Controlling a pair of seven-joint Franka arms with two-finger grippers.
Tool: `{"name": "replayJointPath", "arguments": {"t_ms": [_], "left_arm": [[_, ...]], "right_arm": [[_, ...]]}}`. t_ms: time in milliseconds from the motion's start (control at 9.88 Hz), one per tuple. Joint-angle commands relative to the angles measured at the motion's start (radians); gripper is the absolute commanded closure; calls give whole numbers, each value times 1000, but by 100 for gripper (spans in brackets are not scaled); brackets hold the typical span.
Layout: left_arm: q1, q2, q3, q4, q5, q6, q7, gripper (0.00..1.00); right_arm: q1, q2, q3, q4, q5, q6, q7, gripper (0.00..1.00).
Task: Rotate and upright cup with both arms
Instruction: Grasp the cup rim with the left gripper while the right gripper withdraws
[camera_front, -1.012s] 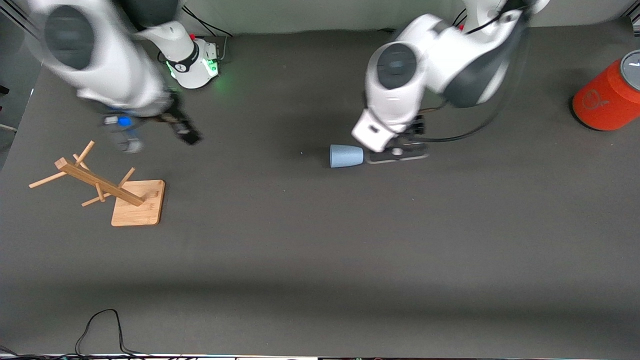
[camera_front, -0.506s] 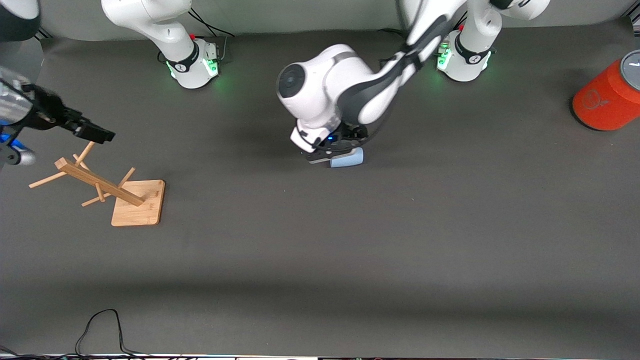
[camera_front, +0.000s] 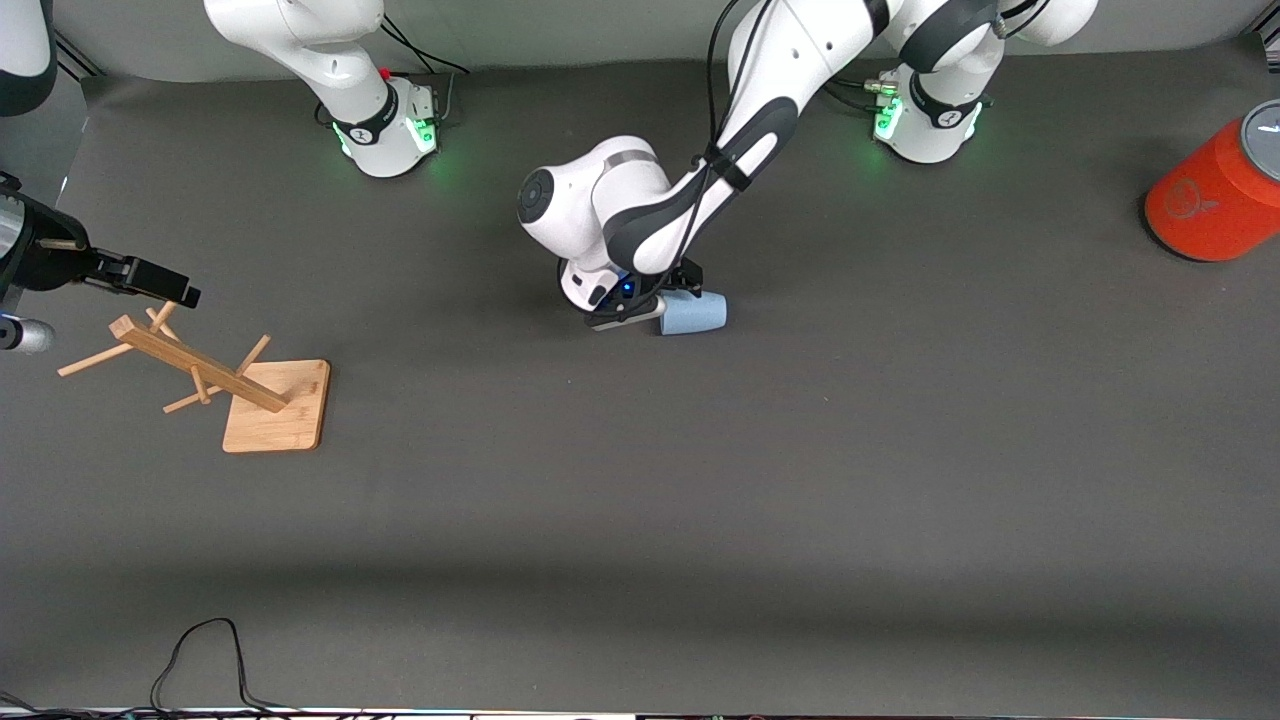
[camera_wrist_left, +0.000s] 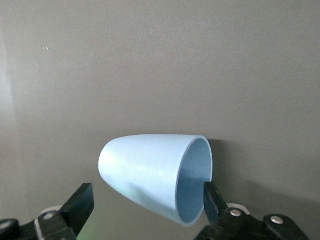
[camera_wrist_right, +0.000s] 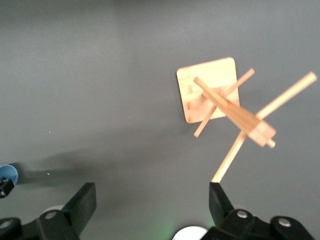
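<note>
The pale-blue cup lies on its side mid-table, its mouth toward the right arm's end. My left gripper is low over the cup's mouth end and open. In the left wrist view the cup lies between the fingers of the left gripper; one finger is at the rim, the other stands apart from the cup's wall. My right gripper is open and empty over the wooden rack, and shows open in its own view.
A wooden peg rack on a square base stands toward the right arm's end; it also shows in the right wrist view. A big orange-red cylinder with a grey lid stands at the left arm's end. A black cable lies at the near edge.
My left gripper swung from beside the cup's base across to its mouth end and came down astride it. My right arm drew away toward its end of the table, over the rack.
</note>
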Motion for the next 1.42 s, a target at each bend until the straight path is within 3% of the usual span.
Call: {"name": "replayJointPath", "arguments": {"t_ms": [0, 304, 405, 506, 810, 1113, 1315], "left_arm": [[-19, 25, 21, 47, 27, -39, -10, 27], [-32, 43, 58, 46, 26, -46, -11, 89], [-31, 43, 64, 47, 23, -50, -11, 95], [-29, 36, 66, 52, 21, -60, -13, 100], [-20, 11, 64, 66, 10, -106, -60, 100], [36, -99, 61, 55, -100, -86, -68, 100], [96, -215, 63, -70, -172, 45, -94, 100]], "right_arm": [[-9, -22, 12, -26, -29, 54, -115, 0], [-8, -20, 3, -25, -29, 68, -172, 0], [-2, -20, 2, -25, -29, 68, -171, 0], [6, -19, -4, -23, -30, 68, -171, 0], [38, -14, -41, -25, -30, 104, -203, 0], [38, -10, -40, -26, -27, 111, -217, 0], [38, -10, -40, -37, -18, 131, -217, 0]]}}
